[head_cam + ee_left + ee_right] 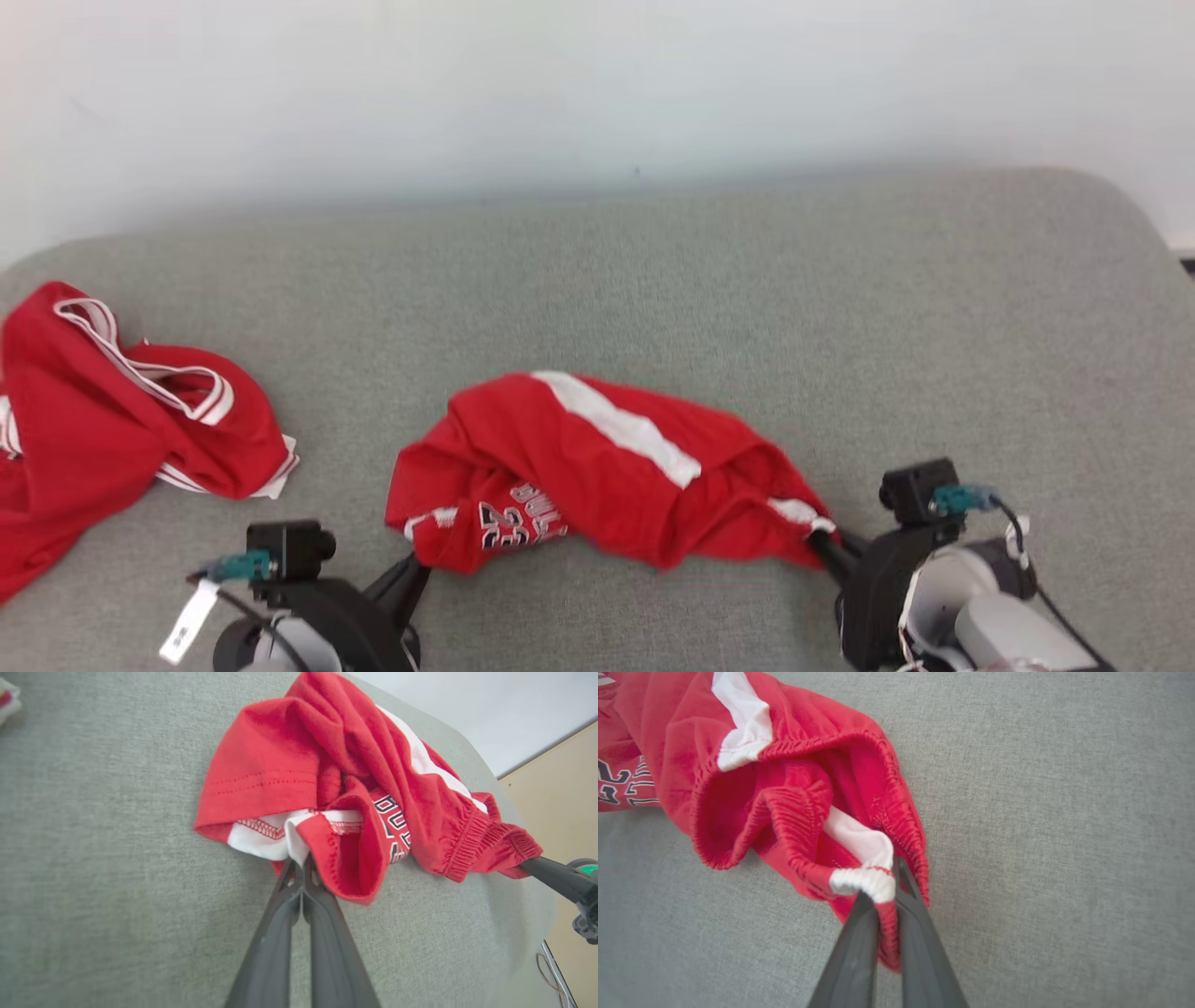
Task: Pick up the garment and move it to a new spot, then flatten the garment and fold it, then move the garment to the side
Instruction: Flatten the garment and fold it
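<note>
Stretching between left pincer, right pincer, garment

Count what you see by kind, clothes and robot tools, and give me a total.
Red clothes: 2, shorts and a top.
Tools: 2, left tool and right tool, both shut on the shorts.
Total: 4

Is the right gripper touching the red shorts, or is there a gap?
Touching. In the right wrist view the right gripper is shut on the waistband of the shorts, with cloth pinched between the jaws.
</note>
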Motion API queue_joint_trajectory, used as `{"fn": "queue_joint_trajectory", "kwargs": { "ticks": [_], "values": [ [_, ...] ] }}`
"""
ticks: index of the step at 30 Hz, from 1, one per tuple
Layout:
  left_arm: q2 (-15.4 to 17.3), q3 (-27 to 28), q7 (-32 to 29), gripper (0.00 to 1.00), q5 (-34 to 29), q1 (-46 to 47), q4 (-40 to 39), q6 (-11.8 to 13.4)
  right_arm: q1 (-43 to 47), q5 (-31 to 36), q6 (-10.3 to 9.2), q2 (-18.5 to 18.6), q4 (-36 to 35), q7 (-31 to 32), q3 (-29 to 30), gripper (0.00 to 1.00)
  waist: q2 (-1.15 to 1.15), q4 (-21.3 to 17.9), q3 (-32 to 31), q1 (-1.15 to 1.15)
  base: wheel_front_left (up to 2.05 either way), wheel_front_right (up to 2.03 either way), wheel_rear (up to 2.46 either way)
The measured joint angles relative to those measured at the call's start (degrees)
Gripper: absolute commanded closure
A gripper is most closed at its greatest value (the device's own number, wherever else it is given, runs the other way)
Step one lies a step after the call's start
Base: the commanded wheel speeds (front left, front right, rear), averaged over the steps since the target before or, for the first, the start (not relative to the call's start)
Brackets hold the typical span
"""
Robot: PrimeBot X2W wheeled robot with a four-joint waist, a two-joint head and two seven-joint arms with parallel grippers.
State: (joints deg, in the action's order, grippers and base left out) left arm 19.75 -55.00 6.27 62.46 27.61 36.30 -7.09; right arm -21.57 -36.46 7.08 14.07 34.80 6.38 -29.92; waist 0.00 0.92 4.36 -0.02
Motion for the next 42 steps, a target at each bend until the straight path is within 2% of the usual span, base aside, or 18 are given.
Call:
{"fn": "queue_joint_trajectory", "kwargs": {
  "ticks": [9, 17, 23, 28, 30, 32, 34, 36, 37, 39, 40, 42],
  "values": [
    [0.32, -0.69, 0.68, 1.0, 0.02, -2.77, -0.77, 0.59, 3.6, -2.92, 0.07, 2.18, -4.7, 2.45, -2.37, 1.0, 0.0, 0.4, -4.31, 0.01, 0.0, 0.0, 0.0],
    [0.25, -1.64, 0.25, 1.0, -0.08, -2.85, -2.03, 1.08, 3.82, -4.98, 0.07, 2.82, -7.38, 6.0, -4.53, 1.0, 0.0, 0.66, -4.88, 0.02, 0.0, 0.0, 0.0],
    [2.37, -4.64, -5.2, 1.0, -1.08, -2.25, -3.98, 0.48, 3.0, -5.66, 0.07, 3.65, -9.17, 12.5, -7.93, 1.0, 0.0, 0.7, -3.97, 0.02, 0.0, 0.0, 0.0],
    [4.34, -5.3, -14.19, 1.0, 0.89, 4.67, -6.05, -0.01, -5.69, -6.27, 0.07, 2.75, -8.99, 22.95, -11.5, 1.0, 0.0, 0.25, -2.1, 0.02, 0.0, 0.0, 0.0],
    [4.48, -3.28, -18.37, 1.0, 5.35, 8.92, -7.14, -0.04, -11.06, -8.87, 0.07, 0.67, -8.15, 27.85, -10.89, 1.0, 0.0, 0.02, -0.96, 0.02, 0.0, 0.0, 0.0],
    [4.33, 1.21, -19.07, 1.0, 9.12, 14.18, -7.64, -0.04, -17.45, -11.38, 0.07, -2.2, -6.77, 30.95, -8.28, 1.0, 0.0, -0.25, 0.34, 0.03, 0.0, 0.0, 0.0],
    [3.8, 7.69, -16.37, 1.0, 11.13, 21.55, -7.39, -0.03, -25.04, -13.38, -0.14, -4.7, -6.37, 29.6, -3.43, 1.0, 0.02, -0.52, 1.76, 0.03, 0.0, 0.0, 0.0],
    [2.97, 15.08, -10.8, 1.0, 11.45, 30.3, -5.86, 0.08, -34.4, -13.28, -3.37, -6.6, -5.41, 23.97, 2.94, 1.0, 0.02, -0.75, 3.23, 0.04, 0.0, 0.0, 0.0],
    [3.16, 17.64, -8.53, 1.0, 11.34, 34.19, -5.17, 0.74, -39.05, -12.23, -4.19, -6.39, -5.09, 21.31, 5.09, 1.0, 0.01, -0.85, 4.0, 0.04, 0.0, 0.0, 0.0],
    [4.0, 19.92, -6.23, 1.0, 10.95, 37.78, -3.82, 1.59, -44.39, -10.68, -7.14, -5.86, -3.59, 16.86, 8.1, 1.0, -0.01, -1.0, 5.52, 0.02, 0.0, 0.0, 0.0],
    [4.52, 19.15, -6.67, 1.0, 10.76, 37.69, -3.5, 1.43, -44.63, -9.79, -6.87, -4.76, -3.11, 16.74, 7.24, 1.0, -0.01, -1.05, 6.33, 0.01, 0.0, 0.0, 0.0],
    [5.3, 14.57, -9.1, 1.0, 8.87, 35.54, -2.57, 0.51, -42.57, -8.24, -4.77, -3.64, -1.01, 17.74, 3.31, 1.0, 0.0, -1.08, 7.98, 0.02, 0.0, 0.0, 0.0]
  ]
}}
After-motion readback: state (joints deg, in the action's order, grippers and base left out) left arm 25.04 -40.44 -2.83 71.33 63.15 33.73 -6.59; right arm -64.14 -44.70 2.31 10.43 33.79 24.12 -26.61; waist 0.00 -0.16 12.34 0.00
